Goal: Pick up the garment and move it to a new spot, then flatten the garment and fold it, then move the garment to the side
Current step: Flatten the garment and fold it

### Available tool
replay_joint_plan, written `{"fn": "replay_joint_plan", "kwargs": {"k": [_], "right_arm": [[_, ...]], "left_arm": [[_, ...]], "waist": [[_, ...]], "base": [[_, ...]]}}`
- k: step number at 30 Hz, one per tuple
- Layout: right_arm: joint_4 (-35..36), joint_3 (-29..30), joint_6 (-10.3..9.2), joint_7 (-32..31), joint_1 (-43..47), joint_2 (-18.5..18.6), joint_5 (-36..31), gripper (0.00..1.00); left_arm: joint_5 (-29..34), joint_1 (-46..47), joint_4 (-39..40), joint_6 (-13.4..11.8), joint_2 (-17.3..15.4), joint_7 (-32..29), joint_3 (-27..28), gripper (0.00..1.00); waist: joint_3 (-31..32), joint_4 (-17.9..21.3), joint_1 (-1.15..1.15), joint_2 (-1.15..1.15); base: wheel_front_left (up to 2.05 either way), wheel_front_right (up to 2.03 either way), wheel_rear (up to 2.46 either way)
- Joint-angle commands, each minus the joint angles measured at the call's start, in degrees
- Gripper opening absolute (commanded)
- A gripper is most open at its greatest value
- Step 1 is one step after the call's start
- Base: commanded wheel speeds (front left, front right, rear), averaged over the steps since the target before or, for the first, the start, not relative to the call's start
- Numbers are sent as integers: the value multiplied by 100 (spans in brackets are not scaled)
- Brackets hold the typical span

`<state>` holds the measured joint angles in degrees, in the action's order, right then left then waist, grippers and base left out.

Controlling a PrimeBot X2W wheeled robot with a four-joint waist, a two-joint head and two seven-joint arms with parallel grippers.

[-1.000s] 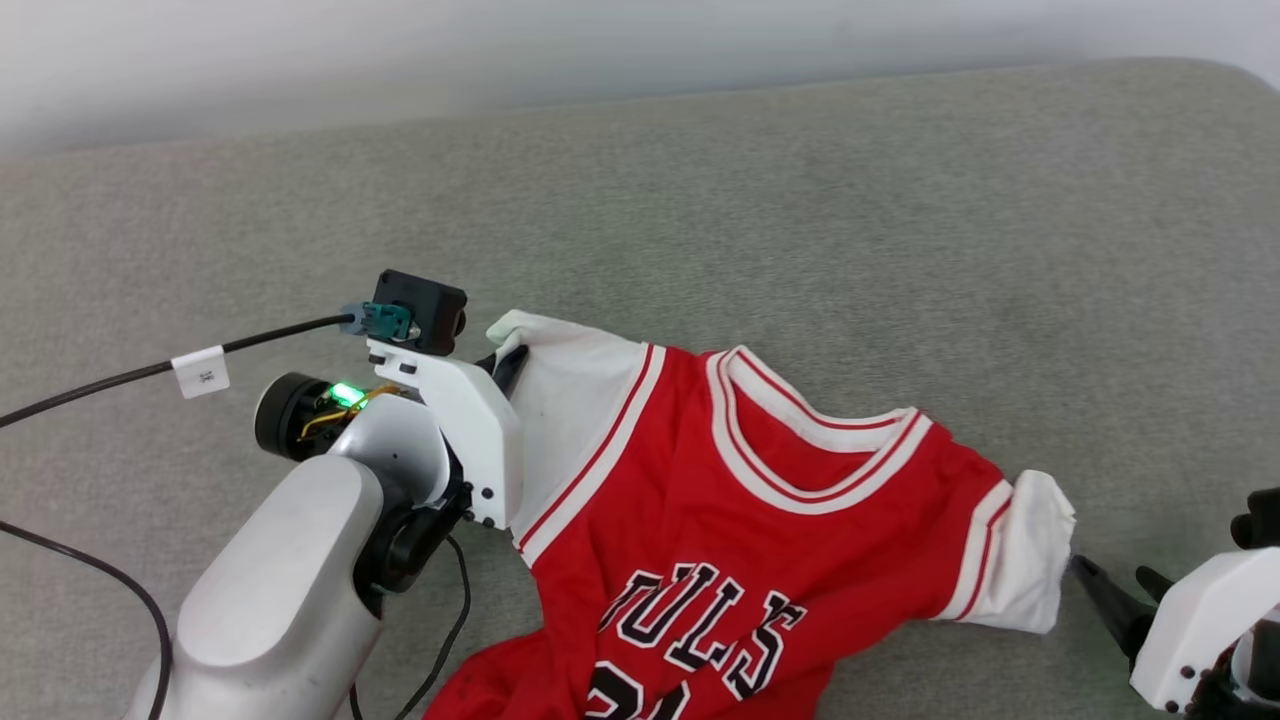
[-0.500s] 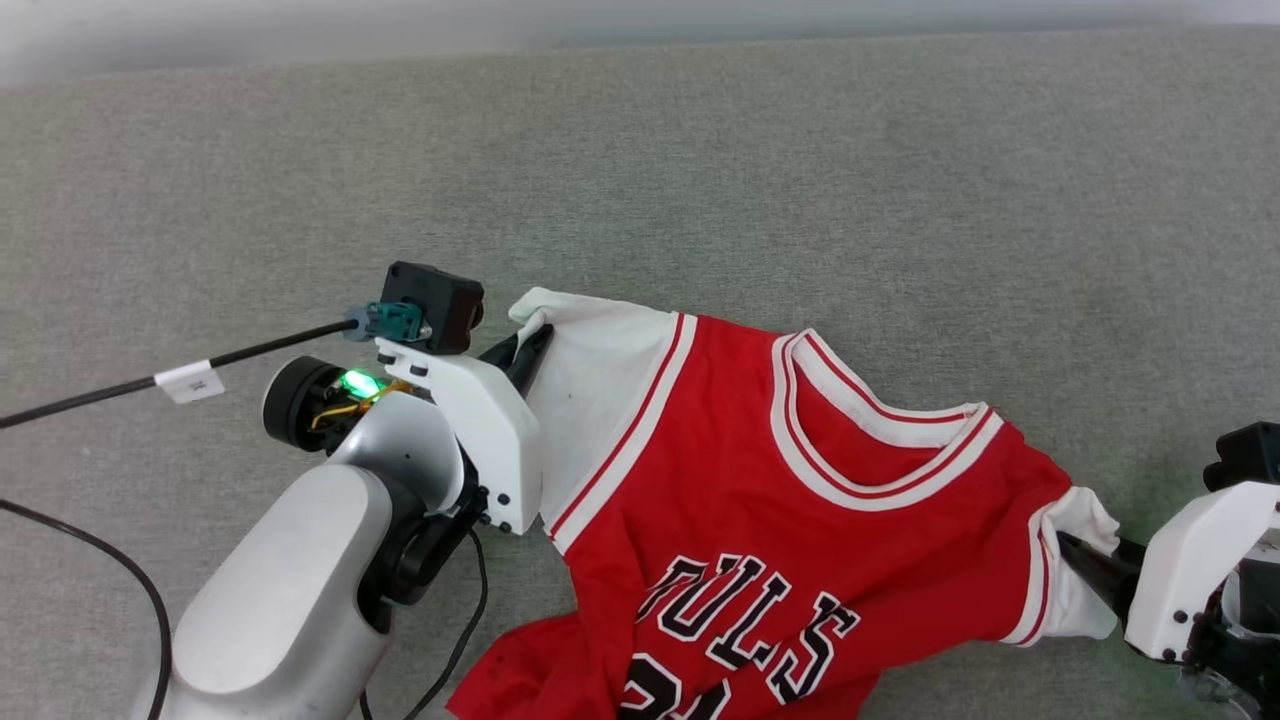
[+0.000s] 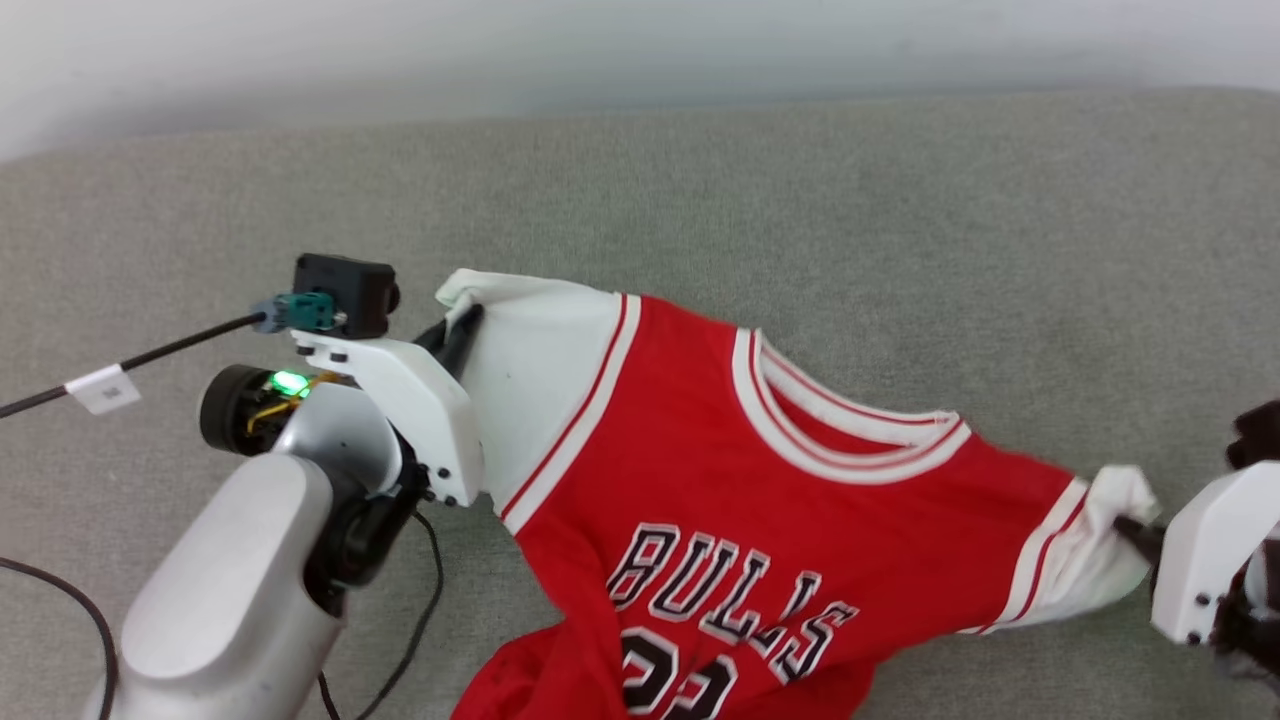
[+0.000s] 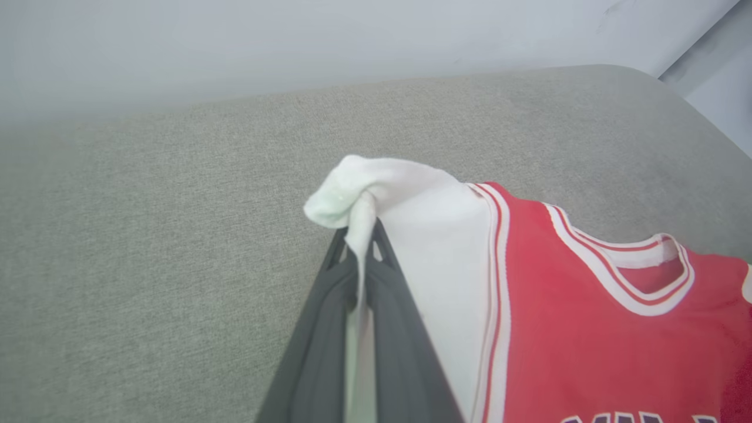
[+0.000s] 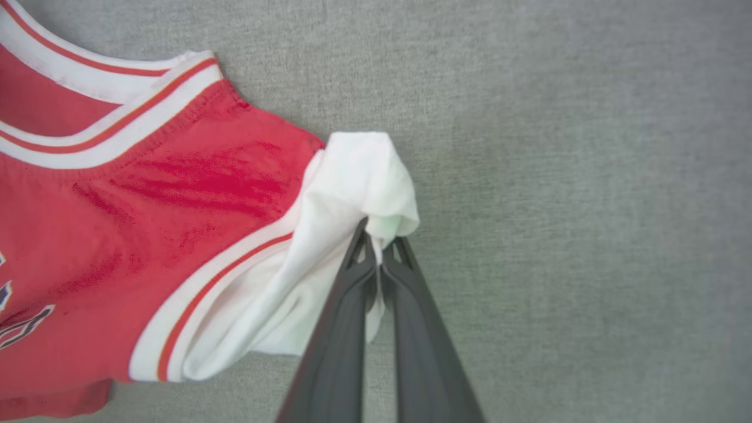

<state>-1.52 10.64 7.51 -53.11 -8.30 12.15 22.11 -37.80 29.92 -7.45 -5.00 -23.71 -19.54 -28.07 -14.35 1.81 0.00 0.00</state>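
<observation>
Red garment [image 3: 760, 520] held (both ends); spread

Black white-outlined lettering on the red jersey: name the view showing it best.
Head view: the black white-outlined lettering on the red jersey reads whole. Left wrist view catches letter tops at its bottom edge; right wrist view, a sliver at its left edge.

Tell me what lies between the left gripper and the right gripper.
In the head view the garment spans it: the left gripper pinches one white sleeve, the right gripper the other, red body between.
</observation>
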Motion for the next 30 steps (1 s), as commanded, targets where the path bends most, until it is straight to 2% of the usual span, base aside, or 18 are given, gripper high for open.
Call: {"fn": "replay_joint_plan", "kwargs": {"k": [1,9,14,22,30], "right_arm": [[55,51,-4,69,-167,89,-72,0],[-250,-65,-6,461,-1095,527,-215,0],[-602,-362,-7,888,-1954,853,-282,0],[-1220,-826,-7,1743,-3671,1028,-442,0],[-1722,-1197,-7,2758,-5555,974,-590,0]], "left_arm": [[-28,97,-90,-6,-46,76,81,0],[56,831,-823,-86,-109,501,471,0],[172,1609,-1512,17,-37,757,546,0],[415,3148,-2568,202,57,1476,682,0],[732,4631,-3004,317,-150,2231,801,0]], "waist": [[208,14,0,0],[552,10,0,0],[557,-35,0,0],[151,29,0,0],[-562,221,0,0]], "base": [[0,0,0],[0,0,0],[0,0,0],[0,0,0],[0,0,0]]}}
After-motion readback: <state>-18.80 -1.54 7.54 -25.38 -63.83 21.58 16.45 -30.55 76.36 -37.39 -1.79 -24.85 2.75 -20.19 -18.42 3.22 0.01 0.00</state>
